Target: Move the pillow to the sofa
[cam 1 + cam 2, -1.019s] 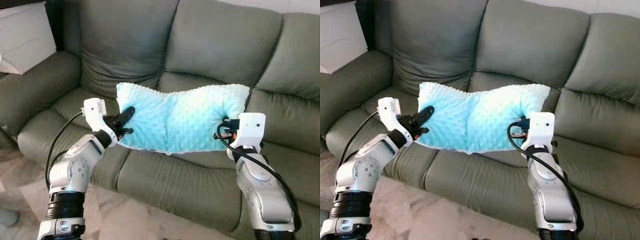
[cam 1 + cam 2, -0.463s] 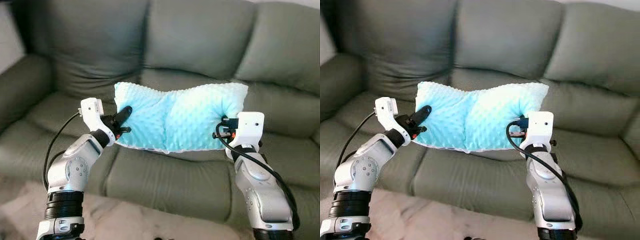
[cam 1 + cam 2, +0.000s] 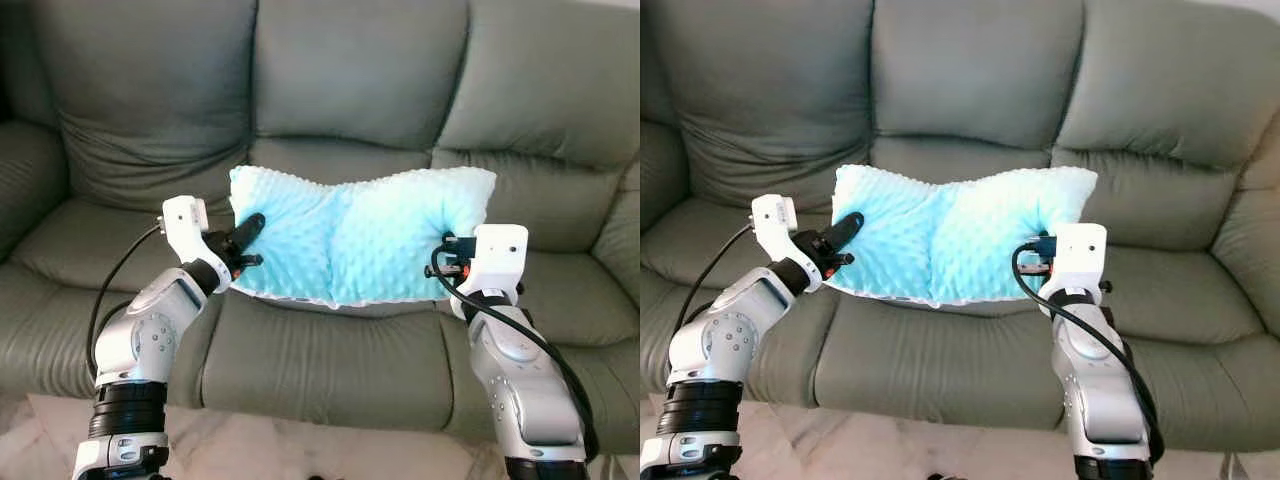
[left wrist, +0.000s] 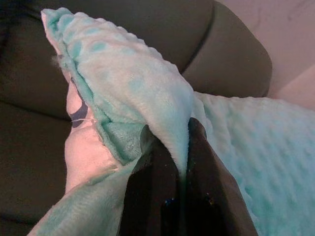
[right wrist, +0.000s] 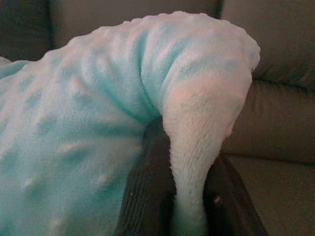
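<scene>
There is one light blue pillow [image 3: 362, 234], one grey-green sofa [image 3: 340, 90] with three back cushions, and two robot hands, left hand [image 3: 247, 240] and right hand [image 3: 449, 258].

The pillow [image 3: 360, 235] hangs before the sofa [image 3: 350, 70] — above its seat.

Head stereo pair looks forward and down at sofa [image 3: 330, 90]; both eyes share it. Wrist cameras sit close against pillow [image 4: 147, 93], facing sofa.

Soft, even indoor light; head views sharp, wrist views dimmer and blurred close up.
</scene>
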You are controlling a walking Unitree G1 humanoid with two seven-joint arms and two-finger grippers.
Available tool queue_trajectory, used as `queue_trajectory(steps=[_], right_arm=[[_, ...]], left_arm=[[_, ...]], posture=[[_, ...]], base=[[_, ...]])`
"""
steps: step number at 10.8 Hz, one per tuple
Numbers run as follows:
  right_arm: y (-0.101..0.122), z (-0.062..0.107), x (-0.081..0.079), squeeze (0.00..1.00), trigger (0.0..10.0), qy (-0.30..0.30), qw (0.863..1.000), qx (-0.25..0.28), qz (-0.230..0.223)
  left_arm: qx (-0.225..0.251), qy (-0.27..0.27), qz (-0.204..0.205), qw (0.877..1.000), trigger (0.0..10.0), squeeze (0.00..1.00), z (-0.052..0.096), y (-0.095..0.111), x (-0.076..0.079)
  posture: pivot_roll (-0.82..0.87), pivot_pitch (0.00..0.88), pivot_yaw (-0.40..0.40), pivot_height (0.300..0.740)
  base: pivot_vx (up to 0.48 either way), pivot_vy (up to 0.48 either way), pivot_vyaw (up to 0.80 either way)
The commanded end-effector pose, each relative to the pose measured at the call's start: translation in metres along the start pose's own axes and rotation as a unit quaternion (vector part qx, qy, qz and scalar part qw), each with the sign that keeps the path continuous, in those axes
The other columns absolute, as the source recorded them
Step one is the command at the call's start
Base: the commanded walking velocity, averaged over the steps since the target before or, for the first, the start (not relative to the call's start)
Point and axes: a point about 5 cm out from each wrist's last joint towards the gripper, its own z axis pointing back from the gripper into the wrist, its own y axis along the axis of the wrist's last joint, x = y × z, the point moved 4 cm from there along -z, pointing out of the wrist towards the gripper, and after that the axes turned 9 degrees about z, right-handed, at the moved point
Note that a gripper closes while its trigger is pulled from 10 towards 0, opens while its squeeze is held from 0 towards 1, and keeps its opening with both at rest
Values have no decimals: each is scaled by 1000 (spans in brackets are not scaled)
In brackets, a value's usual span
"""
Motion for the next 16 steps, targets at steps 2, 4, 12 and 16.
queue_trajectory(steps=[2, 4, 12, 16], right_arm=[[3, 1, 2, 0, 10000, -4, 1000, 4, 3], [2, 1, 2, 0, 10000, -4, 1000, 3, 4], [-2, 1, 5, 0, 10000, -9, 1000, -8, 15], [-3, 0, 5, 0, 10000, -10, 1000, -11, 18]], left_arm=[[-4, -4, -1, 1000, 10000, 0, -1, 2, 2], [-9, -5, -6, 1000, 10000, 0, -1, 0, 3], [-23, -24, -18, 999, 10000, 0, -2, -8, 12], [-22, -34, -32, 999, 10000, 0, -2, -9, 15]], posture=[[-120, 82, -60, 740], [-120, 84, -63, 740], [-123, 86, -64, 740], [-122, 85, -61, 740]], base=[[0, 396, 0], [0, 480, 0], [0, 180, 0], [0, 0, 0]])
